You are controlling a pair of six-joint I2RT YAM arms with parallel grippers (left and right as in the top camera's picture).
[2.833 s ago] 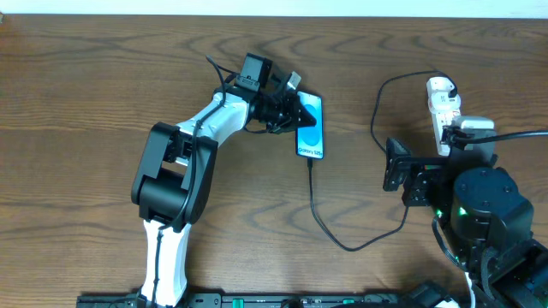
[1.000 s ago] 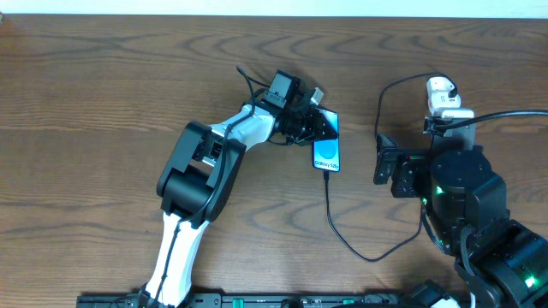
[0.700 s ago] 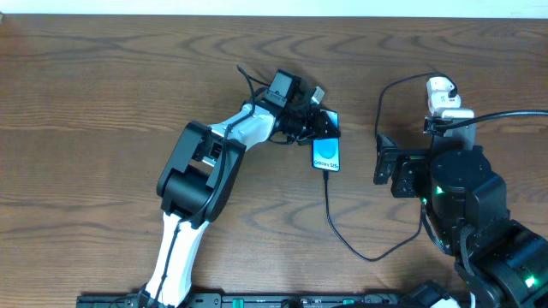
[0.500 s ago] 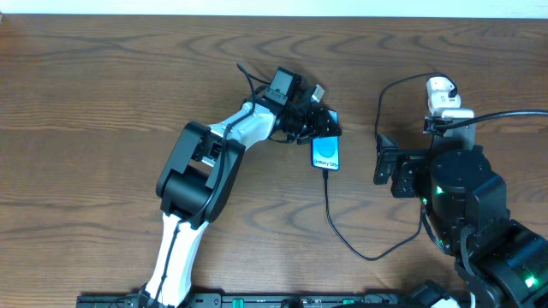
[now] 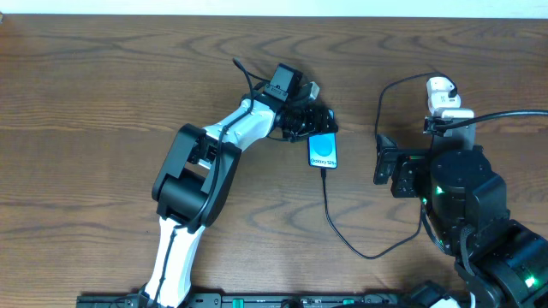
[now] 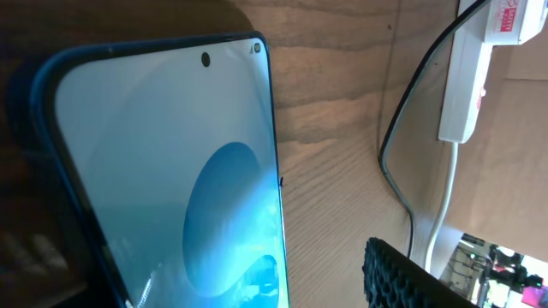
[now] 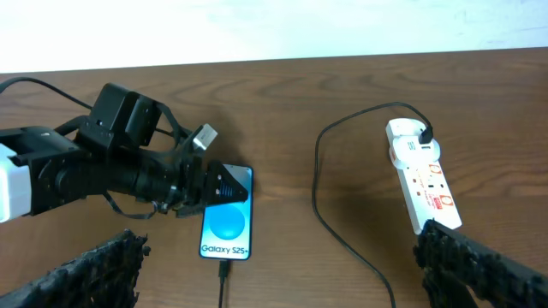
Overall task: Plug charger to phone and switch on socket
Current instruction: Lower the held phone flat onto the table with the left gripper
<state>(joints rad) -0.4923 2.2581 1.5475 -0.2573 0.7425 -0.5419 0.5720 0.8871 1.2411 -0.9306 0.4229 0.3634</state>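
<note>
The left fingers [image 6: 411,278] are spread over the top end of the phone [image 5: 323,151]. In the left wrist view a strip of bare wood shows between the phone's edge and the one black ridged finger in sight. The other finger is a dark blur at the opposite side, and I cannot tell whether it touches the phone. The phone lies flat, face up, its blue screen lit, near the middle of the worktop [image 5: 86,103].

Behind those fingers the left arm [image 5: 193,171] reaches diagonally from its base at the near edge. A white link rises to a black elbow, and a white forearm runs on to the wrist beside the phone.

The right fingers [image 7: 479,261] are spread wide apart with nothing between them. They hang above the wood, well apart from the phone. The right arm [image 5: 467,197] is folded and bulky at the near right, covering the near part of the power strip [image 7: 424,184].

The thin black cable [image 5: 328,205] has its tip in the phone's near end. It curves toward the right arm, then loops back to a plug [image 7: 425,133] seated in the far end of the white strip. The strip's red markings are too small to read a switch position.

The worktop is dark brown wood grain. A pale wall [image 7: 274,26] rises behind its far edge.
</note>
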